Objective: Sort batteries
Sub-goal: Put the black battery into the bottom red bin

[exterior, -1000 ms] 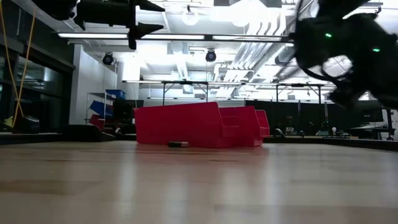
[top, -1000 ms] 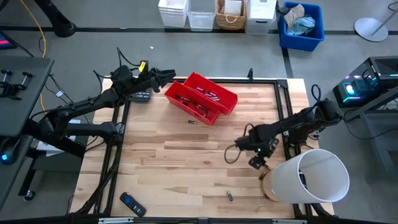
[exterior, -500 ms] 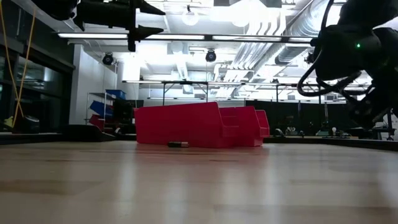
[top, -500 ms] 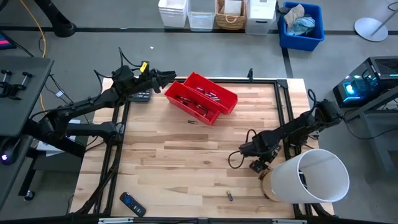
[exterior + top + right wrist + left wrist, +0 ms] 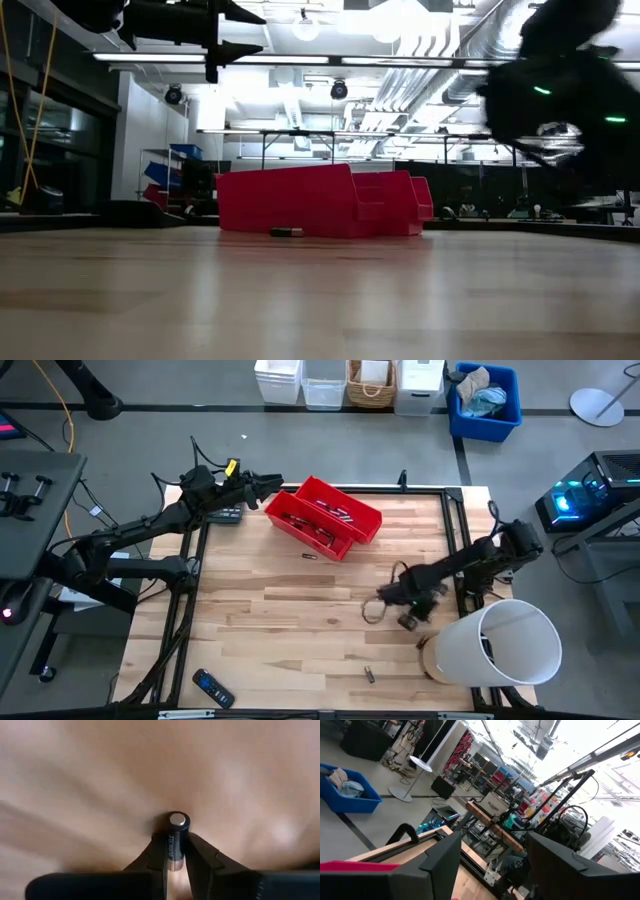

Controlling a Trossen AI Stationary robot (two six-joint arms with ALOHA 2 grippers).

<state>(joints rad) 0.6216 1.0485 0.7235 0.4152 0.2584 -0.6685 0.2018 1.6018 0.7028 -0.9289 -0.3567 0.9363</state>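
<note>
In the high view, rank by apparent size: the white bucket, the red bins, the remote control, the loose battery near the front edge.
1. White bucket
2. Red bins, the pair together; close to the bucket, so that order is unsure
3. Remote control
4. Loose battery, smallest by far

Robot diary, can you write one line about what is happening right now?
right hand: shut on battery, above table | left hand: open, waiting beside red bins | loose battery: near white bucket
</note>
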